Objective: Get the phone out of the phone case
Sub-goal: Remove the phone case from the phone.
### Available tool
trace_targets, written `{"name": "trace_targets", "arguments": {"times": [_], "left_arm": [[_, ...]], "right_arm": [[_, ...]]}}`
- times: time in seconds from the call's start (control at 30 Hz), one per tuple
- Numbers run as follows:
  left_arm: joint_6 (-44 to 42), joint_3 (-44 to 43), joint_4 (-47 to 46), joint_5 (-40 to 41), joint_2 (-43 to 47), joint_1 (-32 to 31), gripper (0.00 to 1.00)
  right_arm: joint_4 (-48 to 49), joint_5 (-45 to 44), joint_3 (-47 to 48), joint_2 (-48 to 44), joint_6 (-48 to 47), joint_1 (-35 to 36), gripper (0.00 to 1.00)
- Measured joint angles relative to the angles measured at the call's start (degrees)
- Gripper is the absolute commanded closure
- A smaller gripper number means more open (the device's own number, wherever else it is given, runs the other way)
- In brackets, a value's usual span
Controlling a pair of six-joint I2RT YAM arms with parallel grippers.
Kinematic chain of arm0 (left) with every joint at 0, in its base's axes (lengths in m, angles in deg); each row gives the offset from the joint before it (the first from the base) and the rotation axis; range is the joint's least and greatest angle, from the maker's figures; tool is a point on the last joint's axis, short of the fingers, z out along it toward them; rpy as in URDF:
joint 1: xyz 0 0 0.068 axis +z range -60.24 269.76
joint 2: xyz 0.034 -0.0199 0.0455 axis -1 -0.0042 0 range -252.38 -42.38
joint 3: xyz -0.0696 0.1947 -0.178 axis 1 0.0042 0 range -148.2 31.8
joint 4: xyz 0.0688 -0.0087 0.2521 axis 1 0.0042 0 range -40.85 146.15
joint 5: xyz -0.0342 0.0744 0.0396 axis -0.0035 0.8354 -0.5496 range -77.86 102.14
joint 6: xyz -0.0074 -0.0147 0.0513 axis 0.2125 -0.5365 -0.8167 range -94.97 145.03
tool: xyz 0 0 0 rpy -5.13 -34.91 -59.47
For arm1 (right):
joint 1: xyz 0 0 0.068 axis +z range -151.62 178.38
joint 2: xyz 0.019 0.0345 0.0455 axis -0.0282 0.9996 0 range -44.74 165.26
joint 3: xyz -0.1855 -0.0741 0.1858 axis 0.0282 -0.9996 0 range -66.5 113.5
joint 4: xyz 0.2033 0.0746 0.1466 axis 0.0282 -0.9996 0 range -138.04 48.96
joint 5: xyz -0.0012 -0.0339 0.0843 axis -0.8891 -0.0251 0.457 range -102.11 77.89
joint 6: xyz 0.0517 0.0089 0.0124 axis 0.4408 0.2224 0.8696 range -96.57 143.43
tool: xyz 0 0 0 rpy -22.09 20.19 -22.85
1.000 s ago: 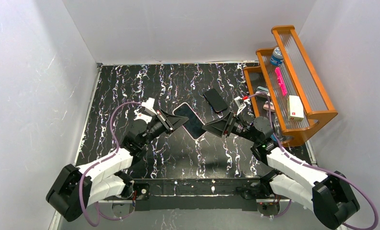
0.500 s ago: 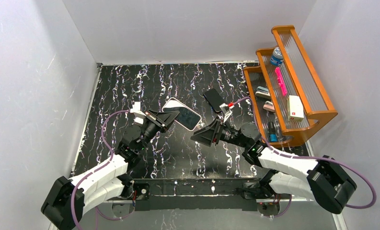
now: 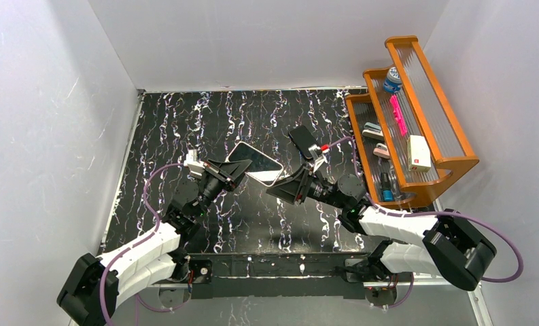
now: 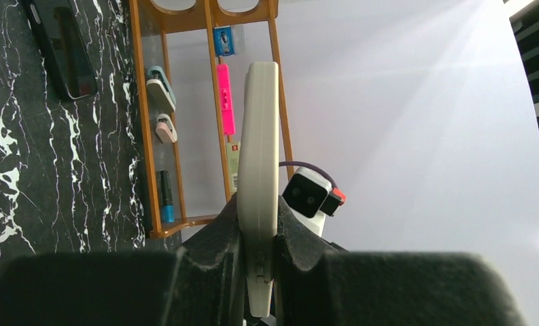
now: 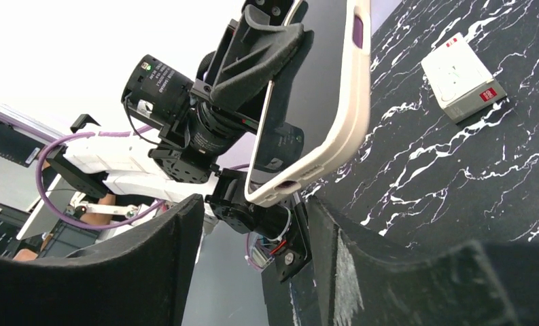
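Over veined black tabletop [image 3: 253, 217], left hand [image 4: 258, 234] grips slim cream case [image 4: 259, 136].

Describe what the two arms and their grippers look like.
Both the left arm and right arm have white shell links with black joints. A purple cable loops along each. The left gripper and right gripper are black with wedge-shaped fingers, and each wrist carries a white camera with a red mark.
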Motion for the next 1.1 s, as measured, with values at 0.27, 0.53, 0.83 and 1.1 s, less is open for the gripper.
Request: {"name": "trace_targets", "arguments": {"times": [0.27,0.53,0.83,1.1], "left_arm": [[2.0,0.2,0.0,-0.1,-0.2,-0.2,1.00],[4.5,0.2,-1.7,-0.4,-0.5,-0.3,1.00],[6.2,0.1,-4.2,-2.6,-2.2,0.0,1.00],[7.1,-0.9,-5.2,-1.7,-2.6,1.7,1.00]], "right_arm": [[1.7,-0.6,1.6,2.1,-1.4,0.0,0.64],[2.9,-0.3,1.6,2.4,-3.0,0.0,0.99],[-2.7,2.3,3.1,-0.7,-14.5,-0.1,0.99],[-12.8,7.0,10.5,0.2,-27.2,-0.6,0.99]]}}
